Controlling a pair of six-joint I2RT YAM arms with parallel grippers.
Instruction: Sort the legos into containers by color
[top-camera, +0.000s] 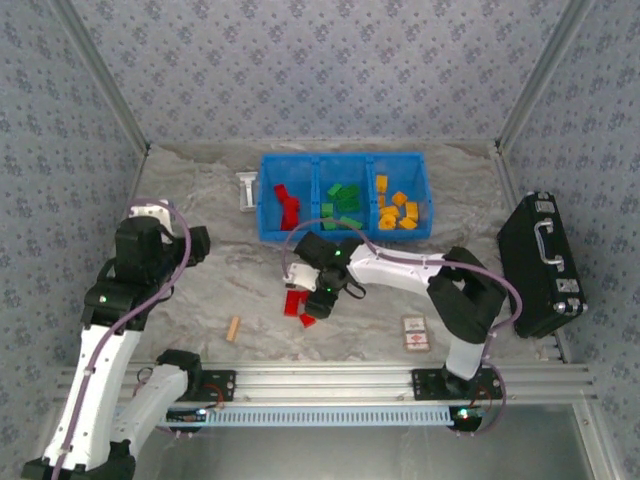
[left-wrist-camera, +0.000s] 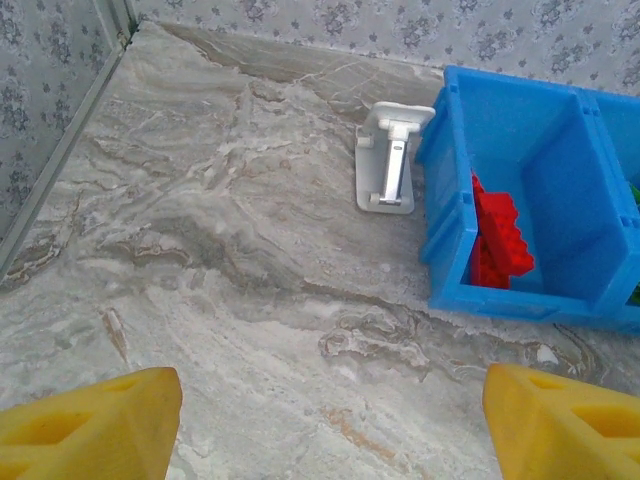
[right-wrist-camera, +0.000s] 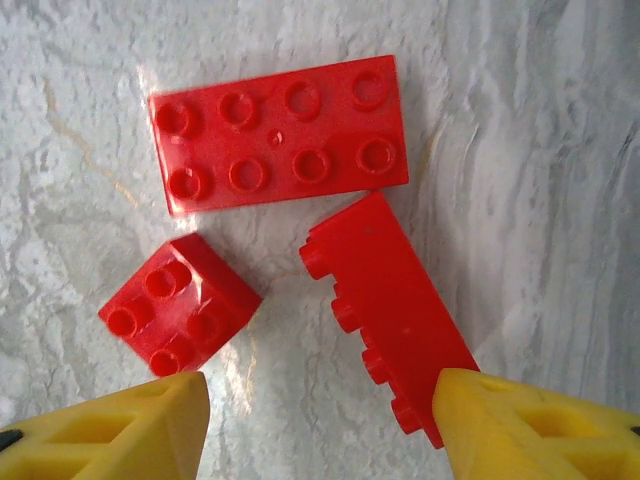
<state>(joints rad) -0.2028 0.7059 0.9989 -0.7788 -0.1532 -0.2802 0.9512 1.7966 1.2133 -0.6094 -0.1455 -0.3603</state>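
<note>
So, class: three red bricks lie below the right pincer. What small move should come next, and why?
Probably lower the open right pincer around the side-lying red brick: it sits nearest the open jaws, and it belongs in the blue bin's red compartment.

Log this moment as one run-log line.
right gripper: open, above three loose red legos on table | left gripper: open, empty, facing blue bin | bin: one color per compartment
</note>
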